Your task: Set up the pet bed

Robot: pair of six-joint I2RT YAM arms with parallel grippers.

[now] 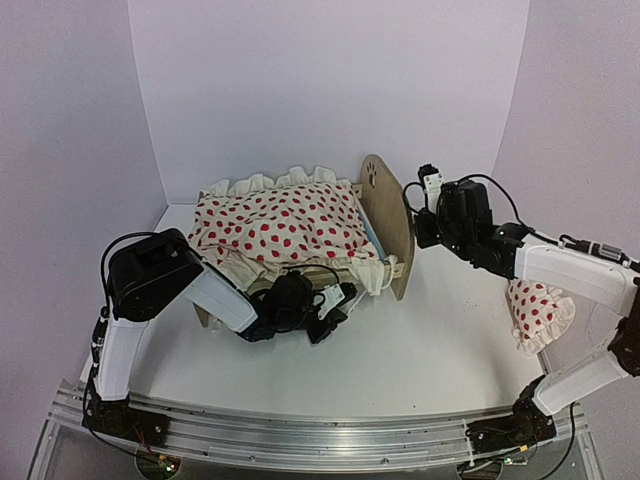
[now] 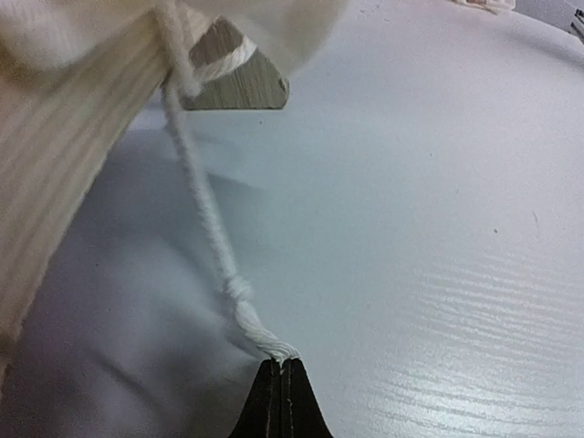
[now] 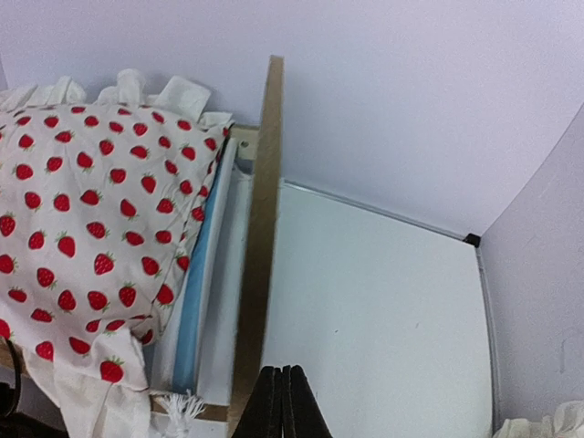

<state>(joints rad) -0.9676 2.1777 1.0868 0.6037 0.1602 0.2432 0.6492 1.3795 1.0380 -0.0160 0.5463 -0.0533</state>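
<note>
The bed (image 1: 385, 215) lies left-to-right at the back of the desk (image 1: 420, 345), its headboard (image 3: 265, 228) just beside our right hand (image 3: 281, 374), which is pressed together and empty. Our left hand (image 2: 281, 367) pinches a cord (image 2: 203, 205) on the bed's near side.

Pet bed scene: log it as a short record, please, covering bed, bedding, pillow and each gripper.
Bed: light-wood pet bed, paw cutout in its tall right end
Duvet: cream red-dotted ruffled duvet spread over the bed
Pillow: small red-dotted ruffled pillow lying right of the bed, apart from it
Left gripper: shut on white twisted cord running up to the bed
Right gripper: shut, empty, by the bed's tall end
</note>
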